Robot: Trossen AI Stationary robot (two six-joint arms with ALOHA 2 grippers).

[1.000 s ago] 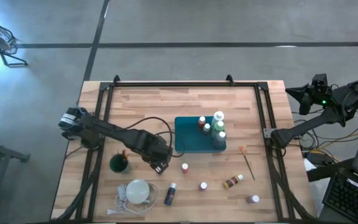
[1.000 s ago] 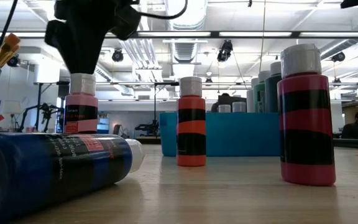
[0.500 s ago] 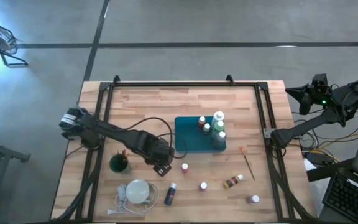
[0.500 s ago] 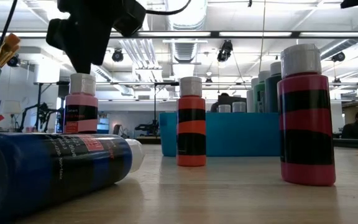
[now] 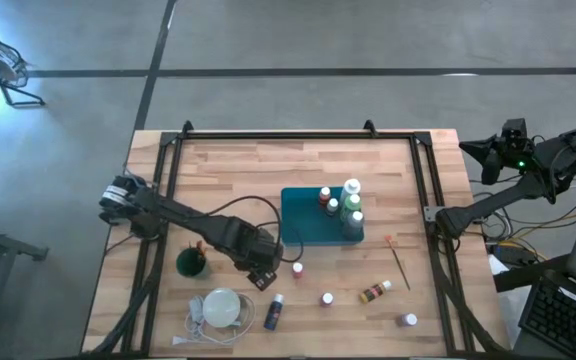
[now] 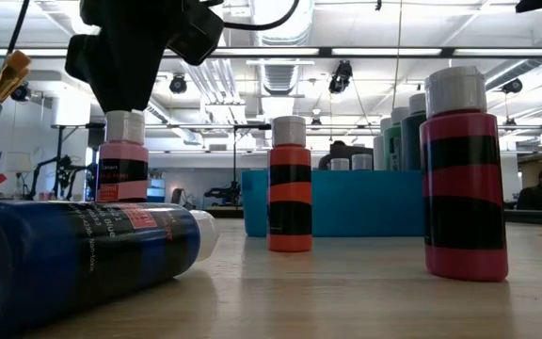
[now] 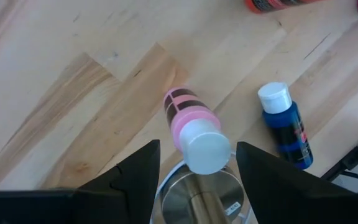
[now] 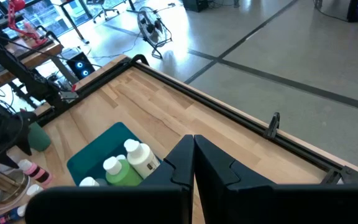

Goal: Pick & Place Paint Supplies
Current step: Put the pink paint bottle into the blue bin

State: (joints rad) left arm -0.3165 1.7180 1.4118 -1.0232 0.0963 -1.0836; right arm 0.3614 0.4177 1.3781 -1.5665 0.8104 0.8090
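A pink paint bottle [image 7: 191,121] with a white cap [image 7: 205,149] stands upright on the wooden table. My left gripper [image 7: 197,155] hangs open just above it and points steeply down. One dark finger [image 7: 138,171] stands on each side of the cap, with a gap showing on both sides. The low view shows the gripper [image 6: 125,89] right over the bottle [image 6: 122,160]. My right gripper [image 8: 193,158] is shut and holds nothing. It waits high beyond the table's right edge [image 5: 488,152].
A teal tray [image 5: 303,225] holds several bottles. Near the front lie a blue bottle [image 5: 275,311], a brown bottle [image 5: 374,292] and a thin brush [image 5: 400,262]. Two small bottles [image 5: 326,298] [image 5: 409,320] stand there. A green cup with brushes [image 5: 192,262] and a white corded disc [image 5: 222,306] sit left.
My left gripper has crept toward the table's right and near edges and sunk slightly, closing in over the pink bottle. Its fingers have stayed open. Nothing on the table has moved.
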